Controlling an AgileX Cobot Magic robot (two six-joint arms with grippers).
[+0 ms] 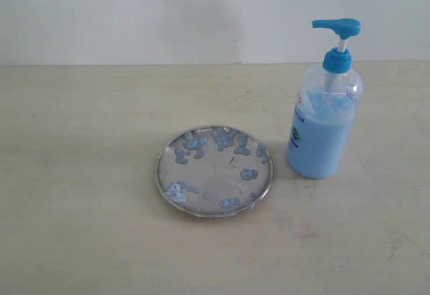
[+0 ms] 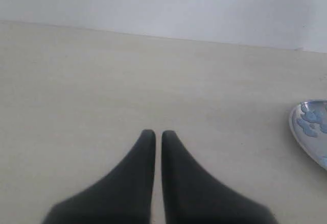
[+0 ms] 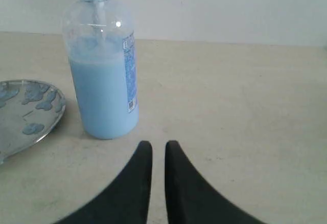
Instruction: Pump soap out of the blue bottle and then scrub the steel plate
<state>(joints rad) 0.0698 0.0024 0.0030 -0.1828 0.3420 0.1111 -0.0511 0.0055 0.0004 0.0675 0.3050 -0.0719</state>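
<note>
The steel plate [image 1: 214, 171] lies flat on the table, speckled with pale blue soap blobs [image 1: 195, 143]. The blue bottle [image 1: 325, 117] stands upright just right of it, more than half full, its pump head [image 1: 337, 26] pointing left. Neither arm shows in the exterior view. My left gripper [image 2: 154, 134] is shut and empty over bare table, with the steel plate's edge [image 2: 309, 128] far off to one side. My right gripper [image 3: 159, 145] is shut and empty, well short of the blue bottle [image 3: 103, 76], with the steel plate [image 3: 26, 113] beside it.
A beige table [image 1: 80, 174] carries both things, and a white wall [image 1: 134, 13] runs along its far edge. Nothing else stands on it.
</note>
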